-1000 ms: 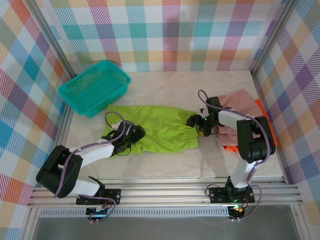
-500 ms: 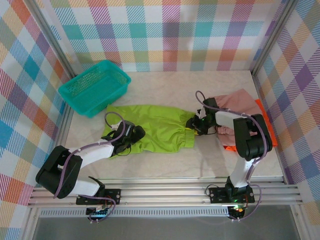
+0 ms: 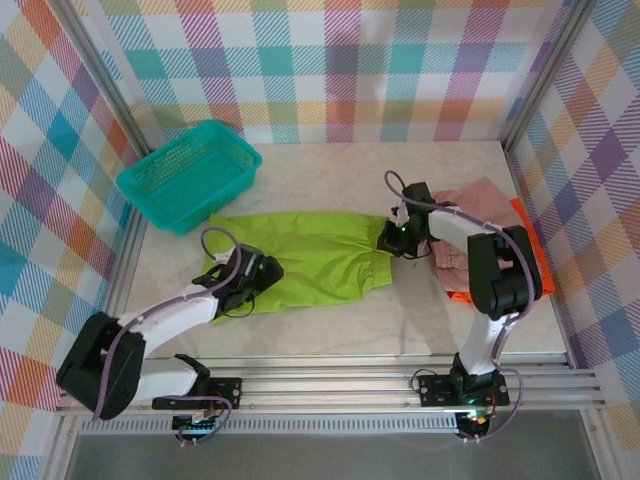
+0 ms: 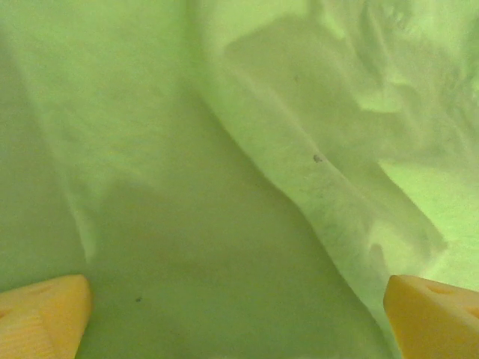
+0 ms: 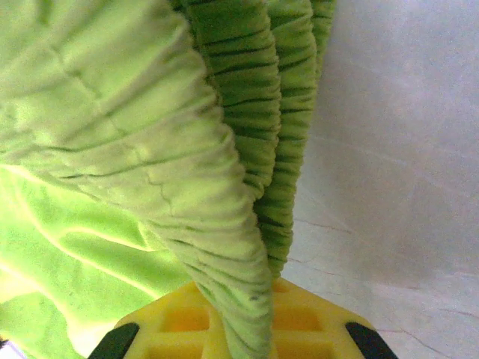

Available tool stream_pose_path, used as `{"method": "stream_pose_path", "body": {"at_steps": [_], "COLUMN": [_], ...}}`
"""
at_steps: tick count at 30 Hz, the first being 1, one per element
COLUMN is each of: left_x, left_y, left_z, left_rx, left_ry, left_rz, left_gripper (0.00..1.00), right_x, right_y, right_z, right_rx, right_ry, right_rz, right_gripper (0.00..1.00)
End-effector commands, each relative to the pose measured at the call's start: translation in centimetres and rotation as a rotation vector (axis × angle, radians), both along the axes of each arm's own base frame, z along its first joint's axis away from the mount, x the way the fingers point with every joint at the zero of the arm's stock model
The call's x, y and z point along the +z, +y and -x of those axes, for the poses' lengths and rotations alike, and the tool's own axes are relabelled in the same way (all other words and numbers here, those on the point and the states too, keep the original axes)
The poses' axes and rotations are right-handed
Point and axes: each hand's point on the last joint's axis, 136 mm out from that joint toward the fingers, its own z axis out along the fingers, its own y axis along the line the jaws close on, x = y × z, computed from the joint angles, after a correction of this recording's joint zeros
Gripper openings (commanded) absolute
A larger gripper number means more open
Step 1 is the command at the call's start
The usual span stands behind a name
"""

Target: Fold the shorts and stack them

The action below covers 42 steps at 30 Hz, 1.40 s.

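The lime green shorts point(image 3: 310, 255) lie spread flat mid-table, legs to the left, gathered waistband to the right. My right gripper point(image 3: 392, 238) is shut on that waistband point(image 5: 224, 149); the ruched elastic runs down between its yellow jaws point(image 5: 247, 333). Over the left leg of the green shorts sits my left gripper point(image 3: 247, 283), open; its yellow fingertips point(image 4: 41, 314) stand far apart above the fabric point(image 4: 224, 187), holding nothing. The dusty pink shorts point(image 3: 480, 200) lie crumpled at the right on the bright orange shorts point(image 3: 521, 213), partly under my right arm.
A teal mesh basket point(image 3: 190, 175) stands at the back left, close to the green shorts' far corner. Checked walls enclose the table on three sides. Bare tabletop point(image 3: 330, 175) runs along the back and in front of the green shorts.
My right gripper has shut on the green waistband and shifted a little toward the back. The left gripper has slid slightly toward the near left and stayed open.
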Motion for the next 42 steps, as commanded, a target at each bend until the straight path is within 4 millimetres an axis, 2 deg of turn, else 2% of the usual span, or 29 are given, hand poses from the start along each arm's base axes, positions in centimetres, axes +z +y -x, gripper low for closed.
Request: {"method": "stream_pose_path", "body": {"at_steps": [1,7,19,26,30,37,42], "left_x": [1.3,3.3,2.5,2.8,2.6,2.1,1.8], "left_y": [1.8,3.0,3.3,3.3,3.3,3.2,2.7], "left_z": [1.2,1.5,2.0,2.0,2.1,2.2,2.1], "left_rx": [-0.001,0.017,0.037,0.037,0.037,0.046,0.036], "left_ry": [-0.001,-0.053,-0.041,-0.049,-0.046,-0.045,-0.046], "left_rz": [-0.077,-0.079,-0.056,-0.051,-0.05,-0.035,-0.006], "left_gripper": [1.0,1.0,1.0,1.0,1.0,1.0,1.0], "right_x": [4.0,8.1,16.6,20.2,21.2,20.1,18.5], "right_y": [-1.8,-4.6,-9.3,-10.0,-9.4,-4.8,-0.8], "right_z": [0.1,0.2,-1.4,-2.3,-2.8,-2.9,-2.7], "right_rx": [0.063,0.157,0.242,0.286,0.318,0.375,0.43], "right_ry": [-0.083,-0.149,-0.238,-0.286,-0.292,-0.314,-0.316], "right_rz": [0.132,0.355,0.777,1.003,1.125,1.19,1.196], "right_gripper": [0.0,0.0,0.0,0.0,0.0,0.0,0.0]}}
